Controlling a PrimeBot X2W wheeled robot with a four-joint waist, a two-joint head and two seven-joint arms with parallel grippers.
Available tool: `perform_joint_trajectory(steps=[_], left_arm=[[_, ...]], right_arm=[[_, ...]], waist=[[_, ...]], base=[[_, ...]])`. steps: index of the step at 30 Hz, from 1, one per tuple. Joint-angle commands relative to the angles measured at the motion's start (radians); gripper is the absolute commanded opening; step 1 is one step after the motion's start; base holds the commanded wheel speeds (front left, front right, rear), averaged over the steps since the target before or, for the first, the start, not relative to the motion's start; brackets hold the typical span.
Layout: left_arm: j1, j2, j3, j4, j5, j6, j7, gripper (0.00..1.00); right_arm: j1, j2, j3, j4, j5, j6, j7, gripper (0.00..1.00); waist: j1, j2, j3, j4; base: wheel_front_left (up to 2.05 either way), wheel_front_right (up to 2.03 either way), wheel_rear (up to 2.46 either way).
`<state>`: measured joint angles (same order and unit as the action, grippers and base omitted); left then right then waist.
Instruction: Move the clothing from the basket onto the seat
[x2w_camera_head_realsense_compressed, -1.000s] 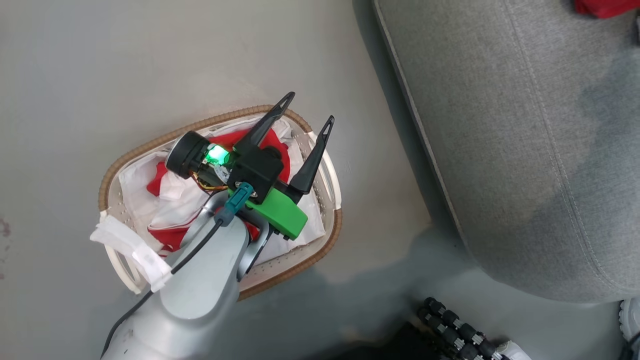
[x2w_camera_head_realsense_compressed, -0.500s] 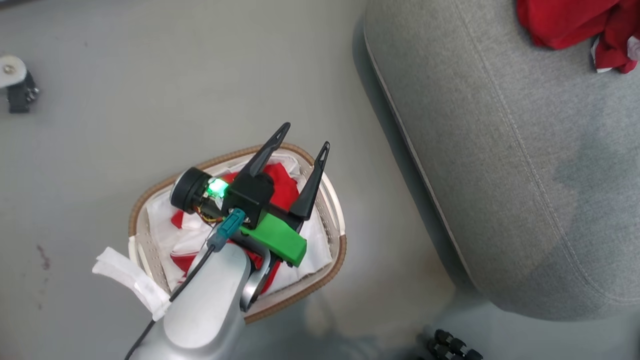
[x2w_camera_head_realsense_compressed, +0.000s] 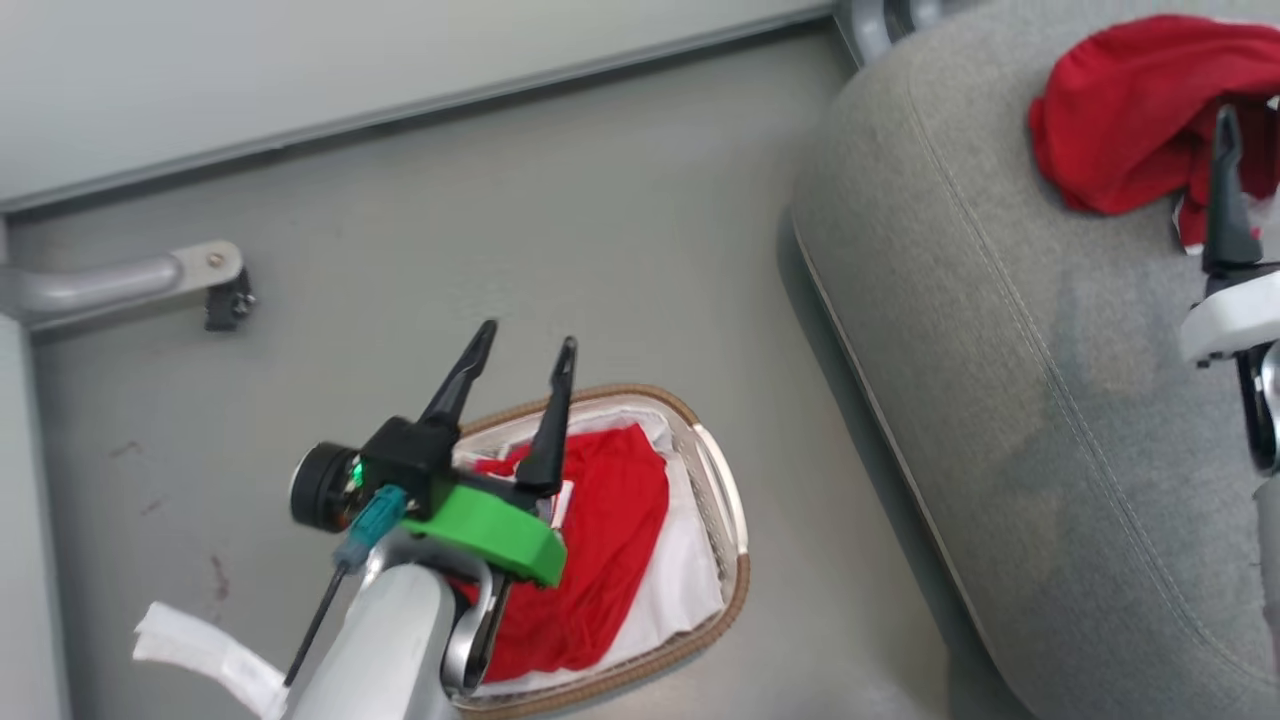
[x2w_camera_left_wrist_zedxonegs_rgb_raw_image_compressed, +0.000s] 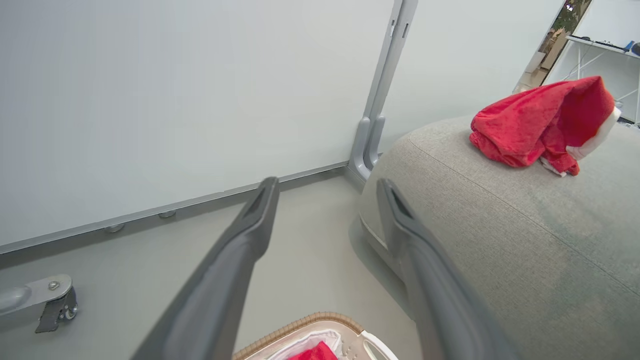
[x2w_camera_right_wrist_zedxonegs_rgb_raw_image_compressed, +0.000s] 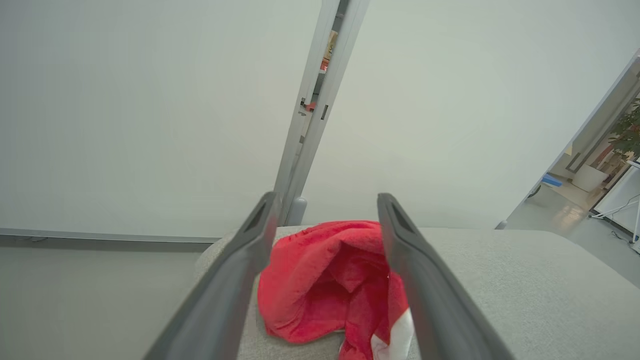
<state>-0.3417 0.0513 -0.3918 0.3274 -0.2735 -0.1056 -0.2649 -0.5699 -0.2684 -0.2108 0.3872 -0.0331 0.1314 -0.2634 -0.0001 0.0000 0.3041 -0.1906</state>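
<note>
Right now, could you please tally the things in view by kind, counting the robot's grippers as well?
Basket: 1
Seat: 1
Red garments: 2, the basket garment and the seat garment
Grippers: 2, the left gripper and the right gripper, both with fingers apart
Total: 6

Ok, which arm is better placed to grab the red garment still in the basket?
Left. The left gripper hangs open over the basket, close to the red garment inside. The right gripper is open too, but over the seat, beside the garment already there.
</note>
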Motion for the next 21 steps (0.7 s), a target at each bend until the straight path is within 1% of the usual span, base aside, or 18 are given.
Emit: perform_joint_trajectory(steps=[1,6,9,11,17,21], left_arm=[[0.041,0.000,0.021,-0.008,-0.013,0.009,0.001,1.00],[0.119,0.000,0.102,-0.032,-0.029,0.035,0.001,1.00],[0.165,0.000,0.155,-0.045,-0.018,0.046,0.001,1.00],[0.193,0.000,0.186,-0.051,-0.012,0.051,0.001,1.00],[0.269,0.000,0.260,-0.062,0.006,0.046,0.001,1.00],[0.305,0.000,0.287,-0.069,-0.004,0.043,0.001,1.00]], right_arm=[[0.035,0.005,0.010,-0.002,0.010,-0.001,-0.002,1.00],[0.096,0.054,0.052,-0.007,0.030,-0.001,-0.002,1.00],[0.146,0.102,0.069,-0.015,0.041,-0.001,-0.002,1.00],[0.177,0.119,0.075,-0.022,0.044,-0.001,-0.002,1.00],[0.272,0.179,0.085,-0.050,0.046,-0.001,-0.002,1.00],[0.334,0.206,0.089,-0.080,0.052,-0.001,-0.002,1.00]], waist=[[0.0001,0.0000,-0.121,0.096],[0.0001,0.0000,-0.175,0.132],[0.0001,0.0000,-0.199,0.153],[0.0001,0.0000,-0.209,0.164],[0.0001,0.0000,-0.228,0.184],[0.0001,0.0000,-0.240,0.190]], base=[[0.00,0.00,0.00],[0.00,0.00,0.00],[0.00,0.00,0.00],[0.00,0.00,0.00],[0.00,0.00,0.00],[0.00,0.00,0.00]])
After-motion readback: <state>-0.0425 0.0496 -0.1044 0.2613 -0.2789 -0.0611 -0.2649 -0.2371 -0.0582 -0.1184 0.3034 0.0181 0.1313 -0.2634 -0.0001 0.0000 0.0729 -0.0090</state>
